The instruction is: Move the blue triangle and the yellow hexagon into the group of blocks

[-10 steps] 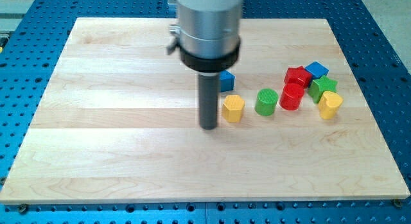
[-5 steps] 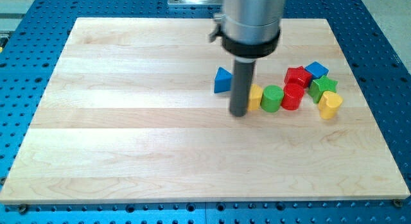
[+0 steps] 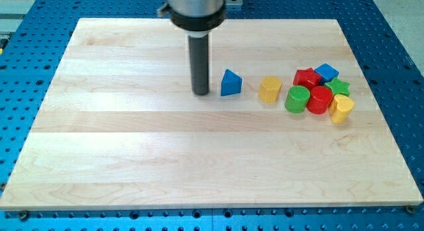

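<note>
Blue triangle (image 3: 230,83) sits at three o'clock from my tip (image 3: 201,93), just beside it, with the yellow hexagon (image 3: 269,89) and the group farther along that line. My tip grips nothing; whether it touches the triangle I cannot tell.

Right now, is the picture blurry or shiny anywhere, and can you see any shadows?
In the camera view my tip looks a little blurry; the blue triangle just to its right and the yellow hexagon have crisp edges. The light is soft and even, with only faint shadows under the blocks. The red cylinder shows a small shine on top; the wooden board has no strong glare.
</note>
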